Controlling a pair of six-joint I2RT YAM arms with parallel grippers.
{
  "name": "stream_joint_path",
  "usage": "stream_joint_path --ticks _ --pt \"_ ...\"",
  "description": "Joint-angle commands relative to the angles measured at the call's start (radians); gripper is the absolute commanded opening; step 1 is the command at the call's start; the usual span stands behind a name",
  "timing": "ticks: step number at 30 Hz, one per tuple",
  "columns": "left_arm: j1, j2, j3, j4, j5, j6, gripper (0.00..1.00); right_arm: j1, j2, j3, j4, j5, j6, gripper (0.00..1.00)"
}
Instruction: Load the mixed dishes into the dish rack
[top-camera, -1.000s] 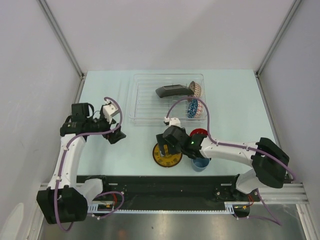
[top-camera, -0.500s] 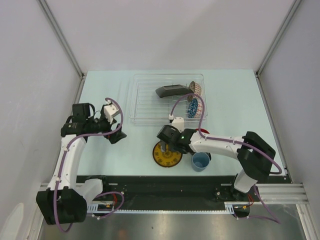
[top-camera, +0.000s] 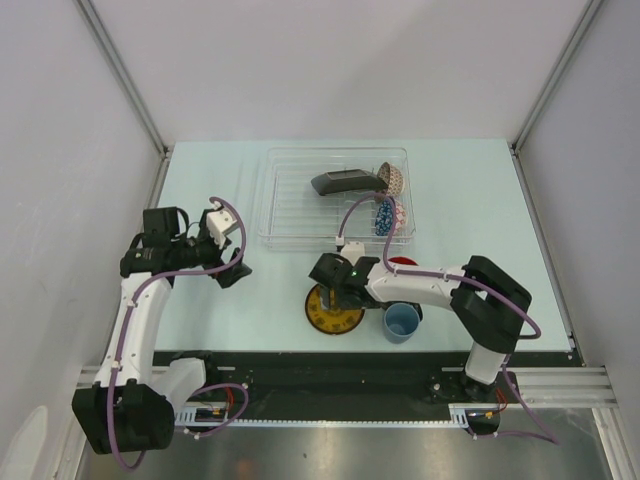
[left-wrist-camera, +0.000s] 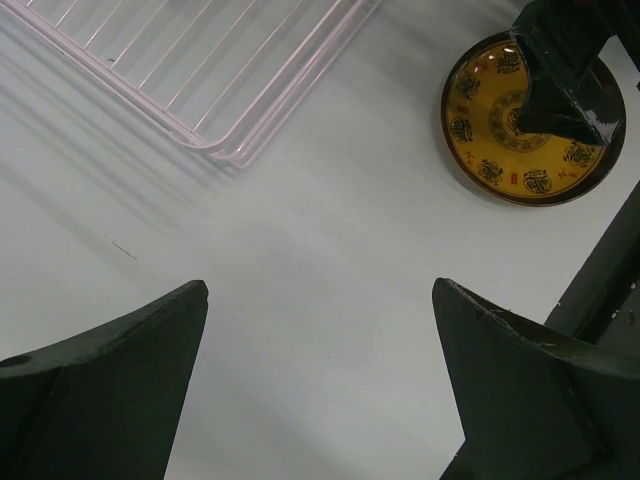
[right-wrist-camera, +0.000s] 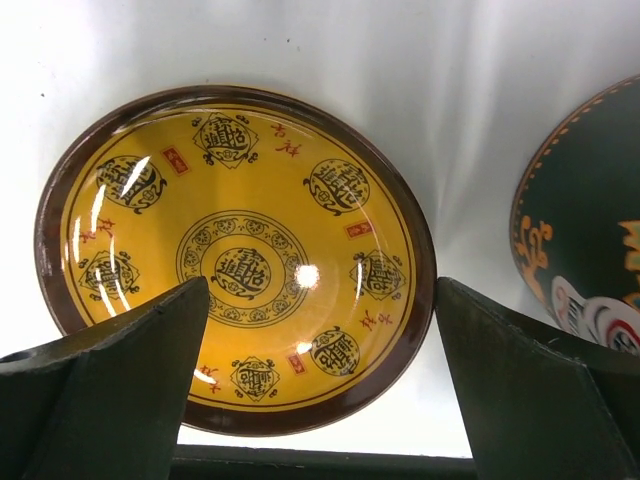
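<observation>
The yellow round saucer (top-camera: 325, 318) lies flat on the table near the front edge. My right gripper (top-camera: 336, 293) hangs open just above it, its fingers straddling the near right part of the saucer (right-wrist-camera: 235, 255) without touching. The dark mug (right-wrist-camera: 590, 240) stands right of the saucer, mostly hidden under my right arm in the top view. The small light-blue cup (top-camera: 402, 322) stands at the front. In the dish rack (top-camera: 290, 215) stand the black square plate (top-camera: 345, 182), cream-pink bowl (top-camera: 392, 177) and blue bowl (top-camera: 384, 215). My left gripper (top-camera: 236, 258) is open over bare table (left-wrist-camera: 320, 290).
The left half of the dish rack's wire grid (left-wrist-camera: 200, 70) holds nothing. White walls close in the table on three sides. In the left wrist view the saucer (left-wrist-camera: 500, 150) shows with a right finger (left-wrist-camera: 560, 70) over it.
My right arm has swung its elbow and gripper leftward, and the gripper now sits closer over the saucer. The left arm has not moved.
</observation>
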Motion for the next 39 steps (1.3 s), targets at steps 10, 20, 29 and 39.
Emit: stream_joint_path --ticks 10,20,29,39 --pt "-0.007 -0.030 0.041 -0.009 -0.019 0.034 1.00 -0.021 0.041 0.060 0.139 -0.169 -0.031 1.00" --pt "-0.004 -0.007 -0.024 -0.141 -0.093 0.250 1.00 -0.024 0.103 0.123 0.123 -0.270 -0.061 1.00" --pt "-0.163 -0.022 -0.103 -0.298 -0.228 0.559 1.00 -0.039 0.104 0.123 0.094 -0.298 -0.067 0.97" --pt "-0.422 0.031 -0.229 -0.011 -0.230 0.353 0.99 -0.065 0.103 0.123 0.124 -0.351 -0.064 0.91"
